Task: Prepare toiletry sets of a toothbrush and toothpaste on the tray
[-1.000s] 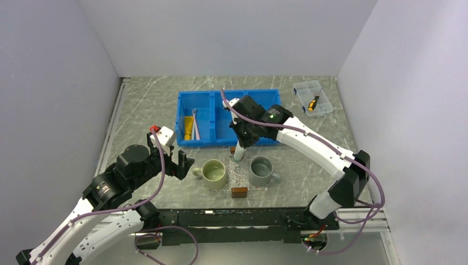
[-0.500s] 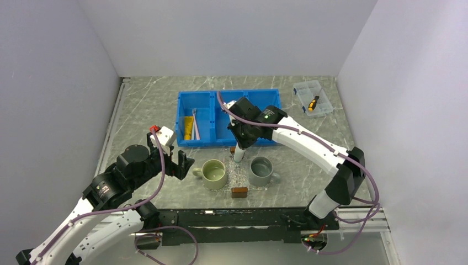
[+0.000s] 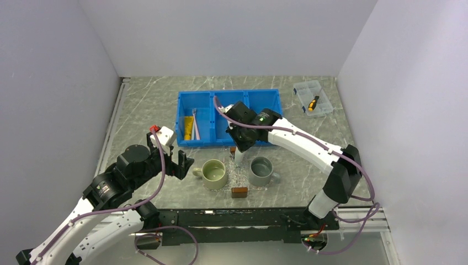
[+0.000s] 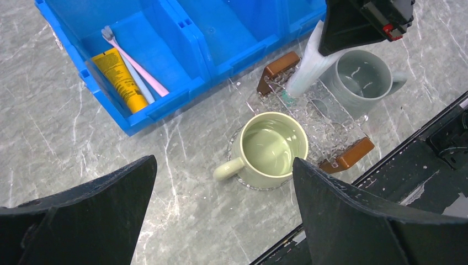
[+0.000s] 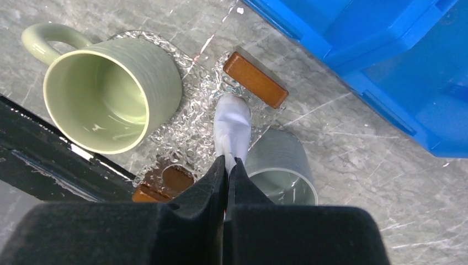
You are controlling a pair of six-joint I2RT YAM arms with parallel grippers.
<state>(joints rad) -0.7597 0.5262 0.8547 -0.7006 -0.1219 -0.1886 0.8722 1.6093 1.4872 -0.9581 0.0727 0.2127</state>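
My right gripper (image 3: 240, 147) is shut on the top of the toothpaste (image 3: 238, 156), a white tube with a teal end. The tube hangs tilted, teal end down, over the far end of the clear tray (image 3: 238, 176). In the right wrist view the toothpaste (image 5: 232, 128) juts from the gripper (image 5: 227, 161) above the tray (image 5: 190, 135). It also shows in the left wrist view (image 4: 305, 69). A pale toothbrush (image 4: 136, 81) lies in the blue bin beside a pink one. My left gripper (image 3: 185, 164) is open and empty, left of the green mug.
A green mug (image 3: 214, 173) and a grey mug (image 3: 261, 171) flank the tray. The blue three-compartment bin (image 3: 180, 118) stands behind, with a yellow tube (image 4: 118, 74) in its left compartment. A clear lidded box (image 3: 320, 88) sits at the back right.
My right gripper has moved down a little with the toothpaste, whose lower end stays over the tray. The left arm has not moved.
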